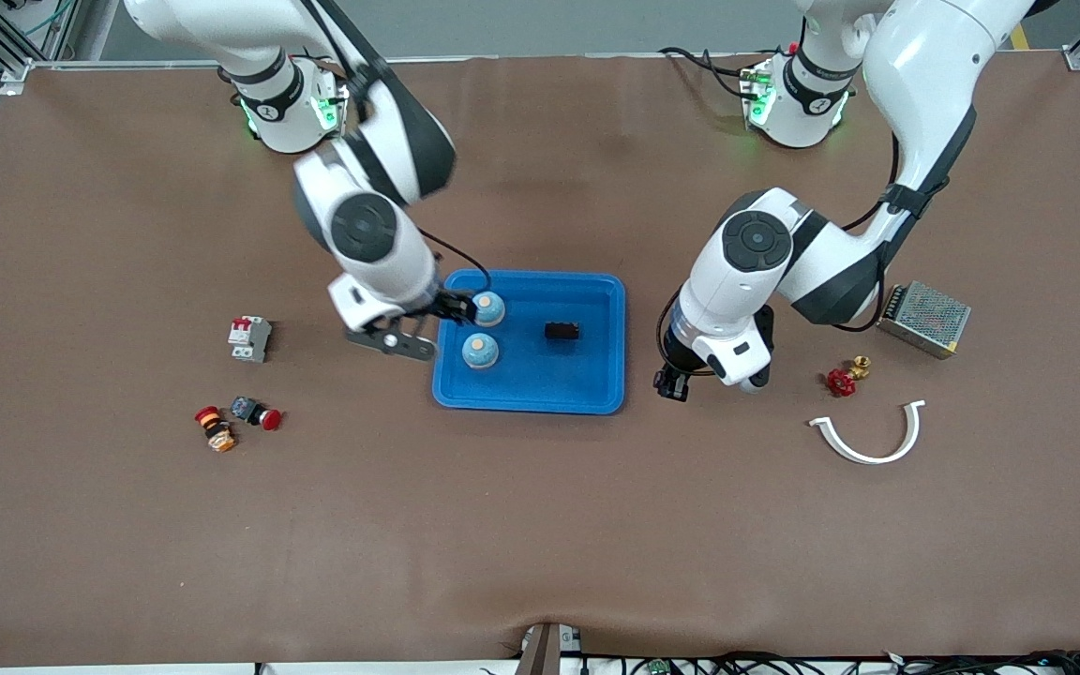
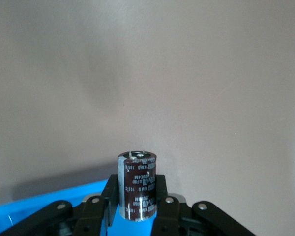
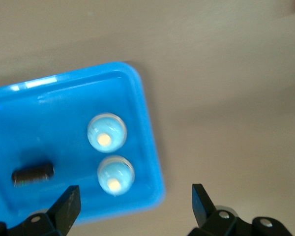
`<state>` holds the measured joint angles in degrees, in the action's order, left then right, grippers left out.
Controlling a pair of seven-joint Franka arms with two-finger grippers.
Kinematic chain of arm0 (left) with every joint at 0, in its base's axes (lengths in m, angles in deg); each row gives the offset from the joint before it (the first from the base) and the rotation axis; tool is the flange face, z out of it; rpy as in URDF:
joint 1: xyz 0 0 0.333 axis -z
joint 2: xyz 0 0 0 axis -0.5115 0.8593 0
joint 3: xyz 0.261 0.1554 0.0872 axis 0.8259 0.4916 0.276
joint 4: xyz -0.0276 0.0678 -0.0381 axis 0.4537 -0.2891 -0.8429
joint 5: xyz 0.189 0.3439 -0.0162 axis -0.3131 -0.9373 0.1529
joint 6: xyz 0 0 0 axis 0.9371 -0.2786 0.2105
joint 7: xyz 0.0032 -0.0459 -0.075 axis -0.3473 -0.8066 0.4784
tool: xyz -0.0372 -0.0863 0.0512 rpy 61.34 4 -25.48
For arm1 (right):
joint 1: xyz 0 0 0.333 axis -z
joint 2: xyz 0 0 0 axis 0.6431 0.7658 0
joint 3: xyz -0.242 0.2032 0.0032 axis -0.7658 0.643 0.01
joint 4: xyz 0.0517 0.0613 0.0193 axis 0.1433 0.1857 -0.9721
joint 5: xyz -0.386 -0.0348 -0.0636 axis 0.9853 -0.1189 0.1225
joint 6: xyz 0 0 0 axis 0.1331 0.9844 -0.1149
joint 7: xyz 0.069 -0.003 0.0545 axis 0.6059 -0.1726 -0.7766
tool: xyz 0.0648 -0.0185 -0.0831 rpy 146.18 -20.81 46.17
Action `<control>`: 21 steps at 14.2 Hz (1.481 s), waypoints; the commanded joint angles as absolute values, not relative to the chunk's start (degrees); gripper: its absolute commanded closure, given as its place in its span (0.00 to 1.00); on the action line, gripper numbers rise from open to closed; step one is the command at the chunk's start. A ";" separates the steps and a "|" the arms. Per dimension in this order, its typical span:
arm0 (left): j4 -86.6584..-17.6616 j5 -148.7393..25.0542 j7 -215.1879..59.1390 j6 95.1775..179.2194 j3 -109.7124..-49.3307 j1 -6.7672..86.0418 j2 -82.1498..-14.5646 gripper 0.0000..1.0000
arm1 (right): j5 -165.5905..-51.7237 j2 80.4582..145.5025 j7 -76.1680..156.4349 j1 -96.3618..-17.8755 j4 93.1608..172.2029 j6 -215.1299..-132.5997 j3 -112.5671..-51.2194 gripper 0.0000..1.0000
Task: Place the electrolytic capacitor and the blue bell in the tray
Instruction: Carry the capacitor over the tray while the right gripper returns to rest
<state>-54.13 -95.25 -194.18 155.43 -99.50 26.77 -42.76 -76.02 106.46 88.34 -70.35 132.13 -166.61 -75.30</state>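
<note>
Capacitor point(image 2: 137, 189), print unreadable, gripped in left claw point(image 2: 137, 211); right claw point(image 3: 135, 201) open over tray point(image 3: 64, 98).

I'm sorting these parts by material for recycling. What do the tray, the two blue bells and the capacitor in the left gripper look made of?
Tray: glossy moulded plastic, judging by bright highlights and rounded corners. Blue bells: smooth, pale-blue, probably painted metal or plastic; unclear. Capacitor: dark printed plastic sleeve over a likely metal can, silvery top rim. Left gripper grips it.

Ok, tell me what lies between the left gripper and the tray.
Nothing: the front view shows only bare table between the tray and the left gripper, shut on the capacitor.
</note>
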 commanded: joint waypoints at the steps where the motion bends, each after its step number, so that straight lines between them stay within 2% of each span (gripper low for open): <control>1: -50.63 -94.04 -198.12 154.16 -99.52 29.26 -41.37 1.00 | -75.41 98.24 82.28 -66.84 134.91 -161.27 -74.69 0.00; 5: -48.87 -94.74 -206.03 154.07 -99.34 31.37 -41.11 1.00 | -74.63 89.36 71.47 -60.95 137.19 -157.12 -74.69 0.00; 10: -46.42 -94.74 -212.28 151.89 -97.86 35.05 -38.92 1.00 | -73.66 83.81 56.10 -48.75 139.74 -155.98 -74.69 0.00; 15: -43.24 -94.74 -217.11 150.47 -92.50 42.26 -35.40 1.00 | -73.66 83.98 48.17 -38.36 139.83 -159.30 -74.69 0.00; 19: -40.52 -94.65 -220.81 150.55 -88.01 48.15 -32.85 1.00 | -73.57 85.38 45.96 -36.77 139.48 -163.79 -74.69 0.00; 21: -38.15 -94.65 -221.34 150.64 -86.17 50.88 -30.83 1.00 | -73.13 87.92 45.95 -36.59 136.77 -162.93 -74.69 0.00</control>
